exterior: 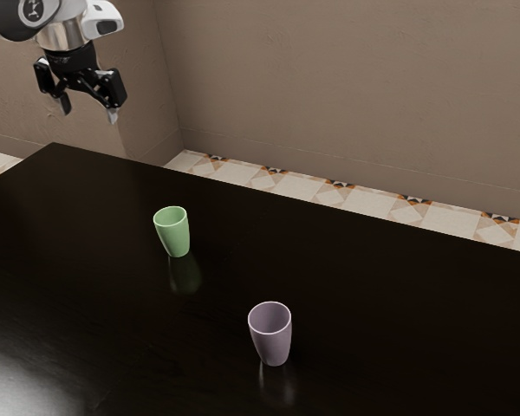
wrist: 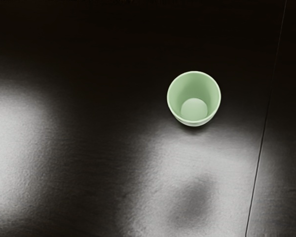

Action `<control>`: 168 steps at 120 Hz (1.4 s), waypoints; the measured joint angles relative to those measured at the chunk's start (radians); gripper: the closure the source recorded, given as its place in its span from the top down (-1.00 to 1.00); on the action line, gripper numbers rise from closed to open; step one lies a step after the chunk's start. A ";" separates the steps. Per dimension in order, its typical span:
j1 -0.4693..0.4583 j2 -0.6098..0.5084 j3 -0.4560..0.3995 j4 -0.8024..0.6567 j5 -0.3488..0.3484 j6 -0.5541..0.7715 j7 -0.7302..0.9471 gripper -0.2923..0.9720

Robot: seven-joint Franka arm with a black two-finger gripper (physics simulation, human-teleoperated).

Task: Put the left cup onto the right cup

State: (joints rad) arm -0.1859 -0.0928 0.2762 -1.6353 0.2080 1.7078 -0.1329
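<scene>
Your tool (exterior: 88, 108) hangs high over the dark surface (exterior: 399, 295), up and toward the exterior view's left of the green cup (exterior: 172, 230). Its two fingers stand apart and hold nothing. The green cup stands upright, mouth up and empty, as the wrist view looking down into it (wrist: 194, 98) shows. The purple cup (exterior: 269, 333) stands upright, well apart from the green cup, toward the exterior view's lower right. No step looks done yet: reaching, gripping, lifting and stacking, probably green onto purple, all remain.

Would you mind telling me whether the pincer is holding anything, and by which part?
Nothing is held: the pincer hangs open and empty, well clear of the green cup.
</scene>
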 joint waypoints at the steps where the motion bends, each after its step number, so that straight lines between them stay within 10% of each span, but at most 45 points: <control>1: 0.000 0.000 0.000 0.000 0.000 0.000 0.001 0.54; 168: 0.078 0.659 -0.025 0.142 -0.344 0.351 0.102 0.54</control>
State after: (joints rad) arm -0.1077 0.5664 0.2517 -1.4932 -0.1359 2.0586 -0.0312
